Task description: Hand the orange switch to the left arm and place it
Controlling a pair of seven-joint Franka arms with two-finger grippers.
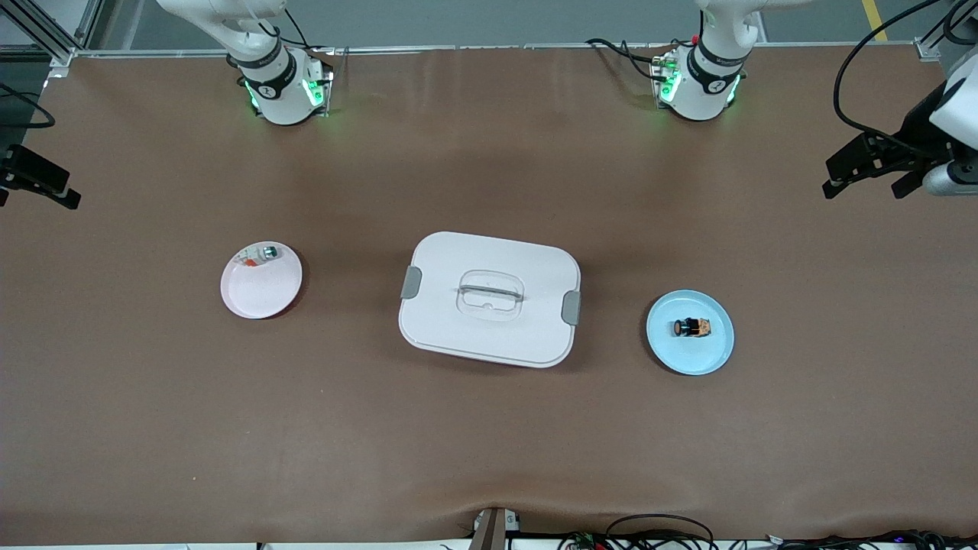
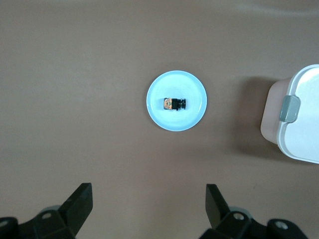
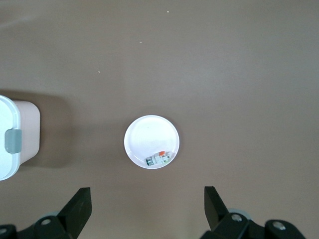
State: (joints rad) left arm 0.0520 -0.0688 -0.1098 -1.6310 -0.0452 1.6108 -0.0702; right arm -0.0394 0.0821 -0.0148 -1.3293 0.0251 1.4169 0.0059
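The left gripper (image 2: 147,209) hung wide open over the bench (image 1: 489,428), the right gripper (image 3: 147,209) likewise. The orange switch (image 1: 692,328) lay on the blue plate (image 1: 714,355) beside the box (image 1: 489,336) — probably light, rigid, slippery; best pinched across its block body.

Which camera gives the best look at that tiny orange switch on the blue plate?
The left wrist view: the orange switch sits centred on the blue plate, seen from above. The front view shows it smaller; the right wrist view misses it.

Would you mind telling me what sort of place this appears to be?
Probably a robotics lab: two white robot arms bolted along a brown-covered table, aluminium framing and loose black cables at its edges.
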